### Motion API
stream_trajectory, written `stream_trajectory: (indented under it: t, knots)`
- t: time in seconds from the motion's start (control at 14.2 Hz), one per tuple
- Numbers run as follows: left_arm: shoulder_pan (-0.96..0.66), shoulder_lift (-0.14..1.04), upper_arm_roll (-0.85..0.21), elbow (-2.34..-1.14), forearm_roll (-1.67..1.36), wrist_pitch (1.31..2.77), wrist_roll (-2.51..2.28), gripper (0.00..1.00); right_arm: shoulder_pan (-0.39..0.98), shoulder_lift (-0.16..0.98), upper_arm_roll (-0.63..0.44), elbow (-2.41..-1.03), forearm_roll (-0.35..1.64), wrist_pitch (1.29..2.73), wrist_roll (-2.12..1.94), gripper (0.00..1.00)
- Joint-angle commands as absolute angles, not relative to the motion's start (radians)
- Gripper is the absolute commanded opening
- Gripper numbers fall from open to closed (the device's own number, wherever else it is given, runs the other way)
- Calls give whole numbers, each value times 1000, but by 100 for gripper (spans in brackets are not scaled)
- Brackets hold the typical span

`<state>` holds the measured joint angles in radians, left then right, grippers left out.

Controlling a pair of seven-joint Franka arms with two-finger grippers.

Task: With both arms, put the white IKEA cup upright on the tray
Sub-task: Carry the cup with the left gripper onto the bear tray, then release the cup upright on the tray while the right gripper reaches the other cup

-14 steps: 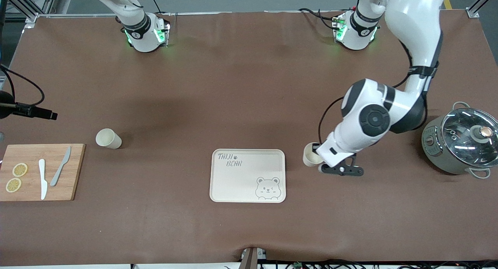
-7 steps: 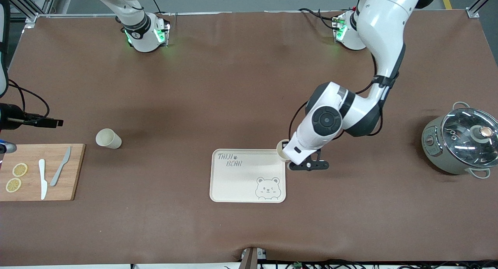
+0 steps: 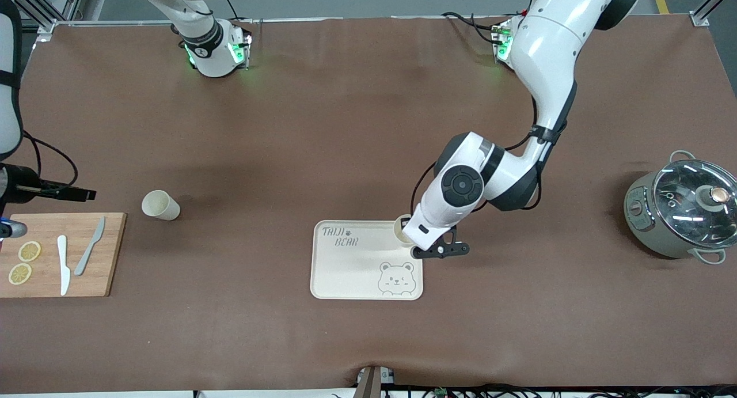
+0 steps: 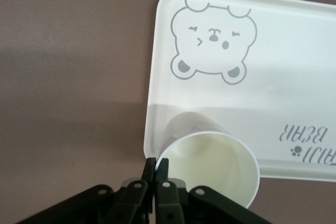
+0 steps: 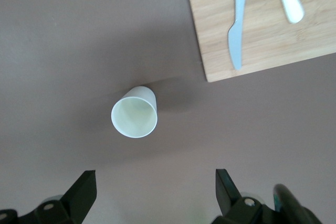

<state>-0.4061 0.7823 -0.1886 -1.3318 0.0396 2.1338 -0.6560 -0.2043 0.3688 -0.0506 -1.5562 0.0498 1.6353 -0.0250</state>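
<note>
My left claw is pinched tight on a cup's rim, arm stretched out and bent at the elbow. My right claw hangs up high, fingers spread wide, pointing straight down.

Readable only on the flat cream rectangular tray with rounded corners: grey lettering "TAIJI BEAR" in two lines with a small paw mark, at the corner diagonally across from a grey bear-face drawing. Same lettering seen upside down from the left wrist.
</note>
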Motion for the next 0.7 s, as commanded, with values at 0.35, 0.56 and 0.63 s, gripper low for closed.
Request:
stream_trajectory:
  t: [0.35, 0.56, 0.63]
  knots:
    - [-417, 844, -173, -1292, 44, 2187, -715, 40, -218, 453, -43, -1713, 71, 1857, -32, 100]
    - [-411, 828, -172, -1290, 51, 2187, -712, 100, -227, 431, -40, -1863, 71, 2009, -32, 100]
    - [-407, 807, -172, -1290, 52, 2184, -712, 100, -221, 420, -40, -1882, 81, 2013, -32, 100]
